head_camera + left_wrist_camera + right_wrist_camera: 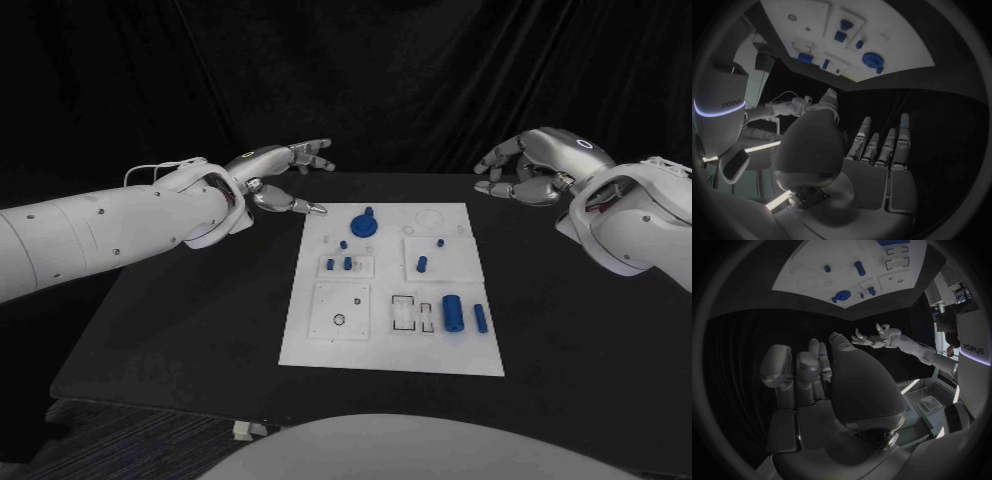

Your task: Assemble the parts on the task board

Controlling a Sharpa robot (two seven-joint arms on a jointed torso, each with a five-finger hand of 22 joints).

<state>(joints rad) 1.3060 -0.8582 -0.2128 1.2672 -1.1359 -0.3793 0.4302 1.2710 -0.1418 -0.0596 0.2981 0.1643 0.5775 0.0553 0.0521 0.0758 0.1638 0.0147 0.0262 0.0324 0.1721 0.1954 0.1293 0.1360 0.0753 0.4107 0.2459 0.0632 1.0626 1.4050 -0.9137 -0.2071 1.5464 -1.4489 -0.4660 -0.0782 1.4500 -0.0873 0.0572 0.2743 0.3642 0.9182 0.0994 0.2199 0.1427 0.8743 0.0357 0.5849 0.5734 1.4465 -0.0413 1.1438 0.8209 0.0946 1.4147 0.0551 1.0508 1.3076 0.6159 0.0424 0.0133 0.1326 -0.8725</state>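
- Both empty, fingers apart: left robot hand (274, 170) at 11 o'clock of task board (325, 345), right robot hand (541, 165) at 1.
- Suggest left pinches the round knobbed part (366, 222) squarely from above, keeping it upright.

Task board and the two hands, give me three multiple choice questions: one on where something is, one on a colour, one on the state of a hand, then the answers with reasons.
1. Where does the large blue cylinder lie on the task board?
A. near right part
B. far left corner
C. off the board

2. What colour are the parts on the board?
A. red
B. blue
C. green

3. What does the left hand hold?
A. the round blue part
B. the board's edge
C. nothing

Answers: 1 A, it lies in the board's near right area beside a thinner blue peg. 2 B, every piece, like the round knobbed part, is blue. 3 C, its fingers are spread beyond the board's far left corner, as the right hand hangs empty past the far right.
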